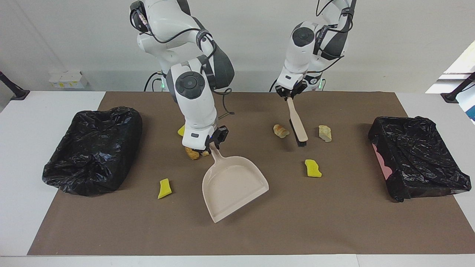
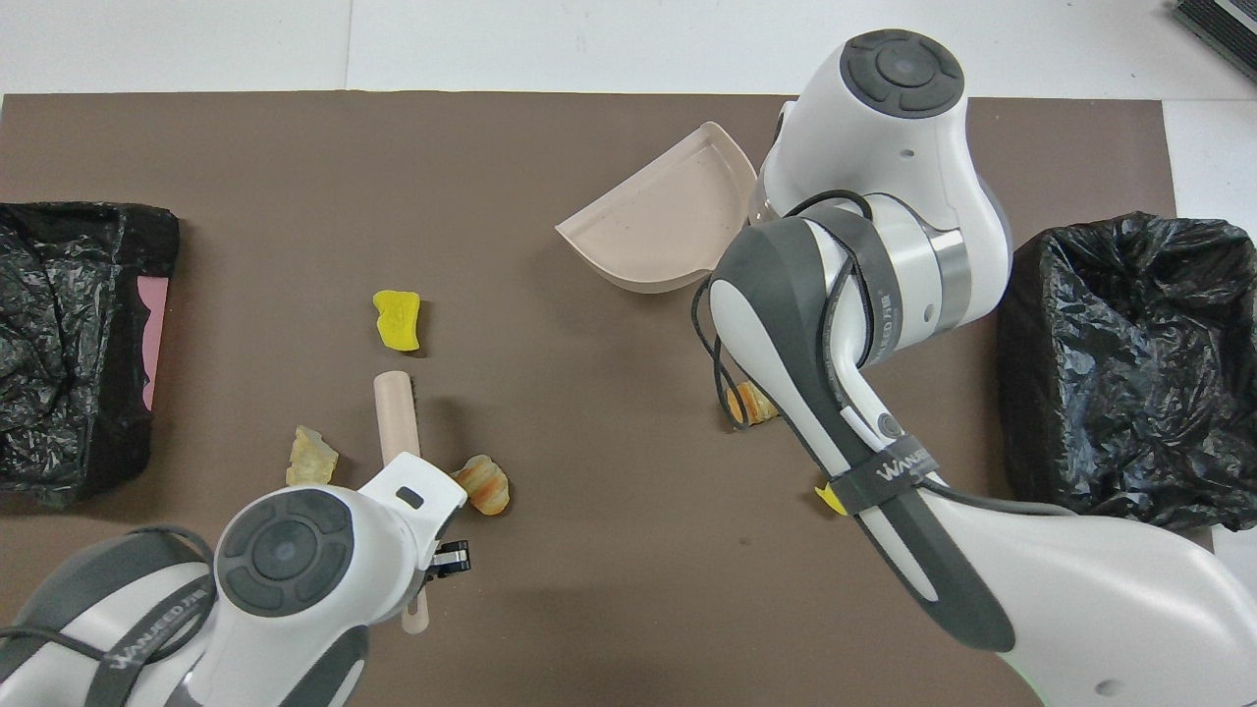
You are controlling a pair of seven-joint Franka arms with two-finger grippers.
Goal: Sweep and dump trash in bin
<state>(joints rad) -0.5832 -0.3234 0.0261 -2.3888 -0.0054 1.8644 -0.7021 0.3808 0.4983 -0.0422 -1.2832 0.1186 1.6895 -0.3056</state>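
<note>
Jaws of the right gripper (image 1: 214, 144) clamp the dustpan (image 1: 233, 187) handle; the left gripper (image 1: 289, 95) clamps the brush (image 1: 298, 124).

The beige scoop-shaped plastic dustpan (image 1: 233, 187) looks smooth with a soft satin sheen, its raised rim catching a little light. The long beige brush (image 1: 298, 120) has a smooth plastic-looking handle and a dark, matt strip of bristles. The brown sheet (image 1: 334, 222) covering the table looks like matt paper, flat with a faint grain. At its 9 o'clock in the facing view, the crumpled black plastic bag lining a bin (image 1: 92, 148) is thin, glossy film, creased all over; at 3 o'clock the second black liner (image 1: 419, 155) shines likewise. The yellow spongy chunks (image 1: 313, 168) look porous and dull. The tan bread-like lumps (image 1: 281, 131) have a rough, crusty, matt surface.
</note>
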